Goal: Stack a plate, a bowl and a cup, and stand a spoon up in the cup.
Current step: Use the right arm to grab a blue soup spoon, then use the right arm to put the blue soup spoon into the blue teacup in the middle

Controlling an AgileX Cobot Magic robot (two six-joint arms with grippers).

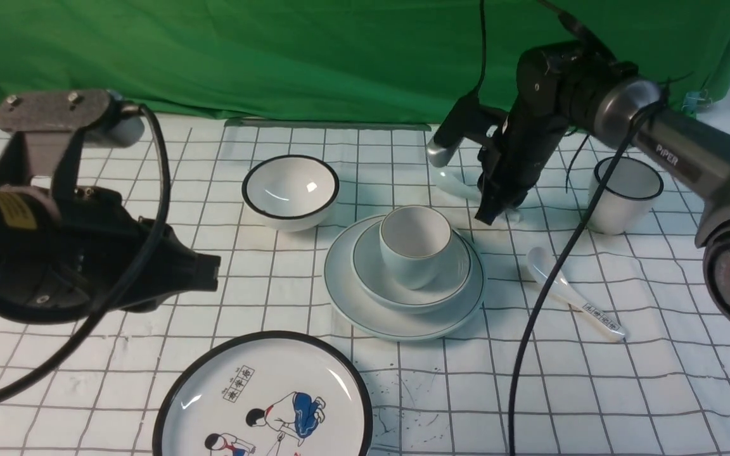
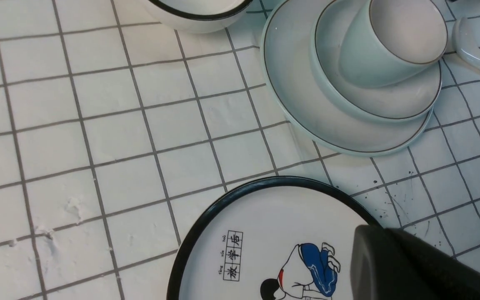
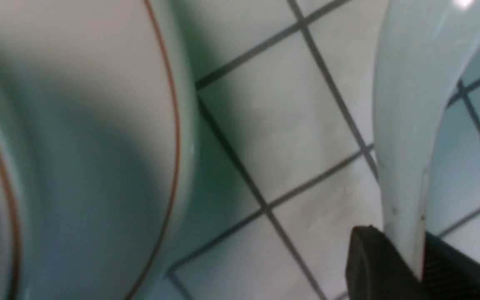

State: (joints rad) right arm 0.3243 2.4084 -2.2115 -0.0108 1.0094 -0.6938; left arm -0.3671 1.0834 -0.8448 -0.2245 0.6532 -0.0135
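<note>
One plain white ceramic soup spoon (image 1: pixel 457 185) lies on the checked tablecloth (image 1: pixel 244 297) behind the pale grey-white handleless cup (image 1: pixel 414 247). It seems stiff, slippery and breakable, best held at its handle. Only the right wrist view shows the right gripper (image 3: pixel 406 254) clamped on that handle; the left gripper (image 1: pixel 210 272) is closed, empty.

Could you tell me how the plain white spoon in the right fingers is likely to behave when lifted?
The spoon looks like glazed ceramic, so probably rigid but slippery; the right fingers pinch only its narrow handle, so it might swivel or slide. It would likely chip if dropped against the cup rim.
</note>
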